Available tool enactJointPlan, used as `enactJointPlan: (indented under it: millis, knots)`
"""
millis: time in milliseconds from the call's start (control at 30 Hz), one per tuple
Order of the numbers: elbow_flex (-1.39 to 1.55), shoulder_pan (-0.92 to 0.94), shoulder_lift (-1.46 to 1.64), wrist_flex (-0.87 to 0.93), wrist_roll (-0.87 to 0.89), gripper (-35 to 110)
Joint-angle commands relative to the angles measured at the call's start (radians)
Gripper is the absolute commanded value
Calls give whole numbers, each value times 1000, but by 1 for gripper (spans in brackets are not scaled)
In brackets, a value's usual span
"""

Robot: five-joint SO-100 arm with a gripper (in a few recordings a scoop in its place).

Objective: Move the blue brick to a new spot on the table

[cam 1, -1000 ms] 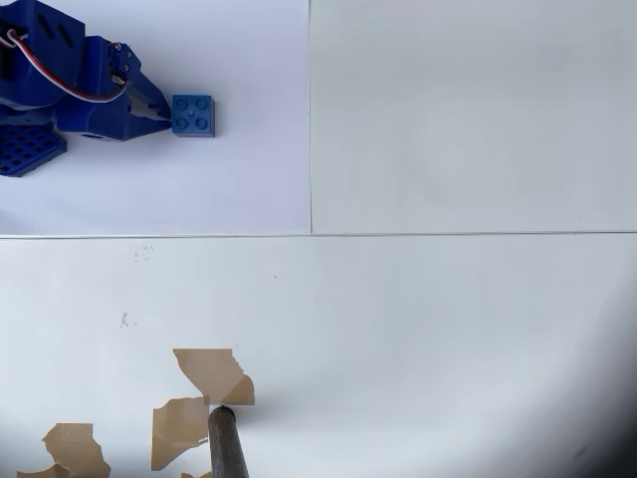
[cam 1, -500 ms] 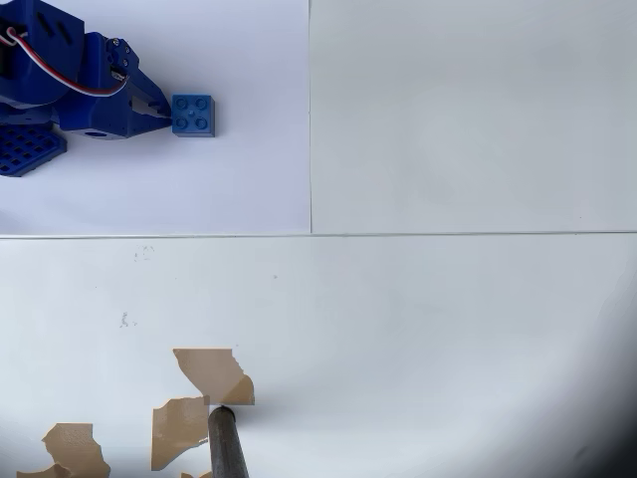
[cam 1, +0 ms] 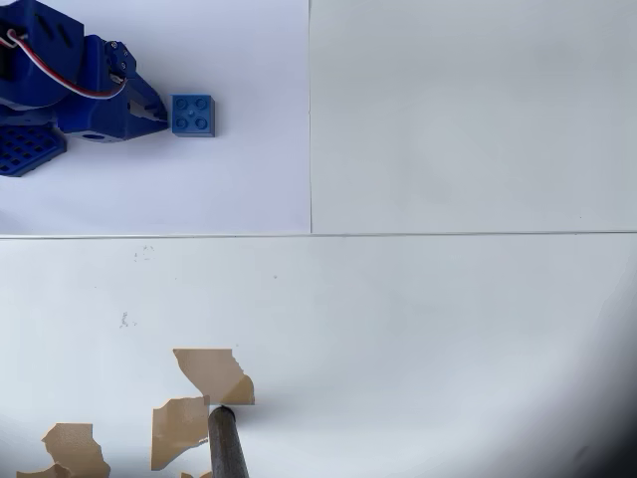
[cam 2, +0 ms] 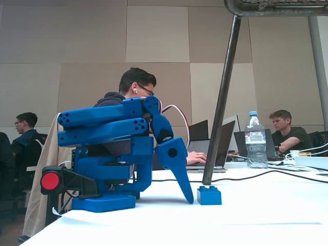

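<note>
The blue brick (cam 1: 192, 116) lies studs up on the whiter paper sheet at the upper left of the table (cam 1: 448, 319); in the fixed view the brick (cam 2: 209, 195) rests flat on the white surface. My dark blue gripper (cam 1: 159, 114) points at the brick's left side with a thin gap between them. Its fingers come together in one point, shut with nothing between them. Seen from the side, the gripper (cam 2: 189, 199) angles down so its tip nearly reaches the table just left of the brick.
A blue perforated base piece (cam 1: 25, 149) lies by the arm at the left edge. Torn brown tape patches (cam 1: 211, 373) and a dark stand pole (cam 1: 227, 446) are at the lower left. People with laptops and a water bottle (cam 2: 254, 141) are behind the table.
The gripper tip has drawn back slightly to the left, off the brick's left side. The brick has stayed where it was.
</note>
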Motion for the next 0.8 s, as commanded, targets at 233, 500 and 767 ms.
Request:
enactJointPlan:
  millis: [233,500,767]
  knots:
    - [-342,-34,-379,-20,12,1]
    - [-574,67,-792,-186,-60,21]
    - [-680,106,-1063,-308,-106,30]
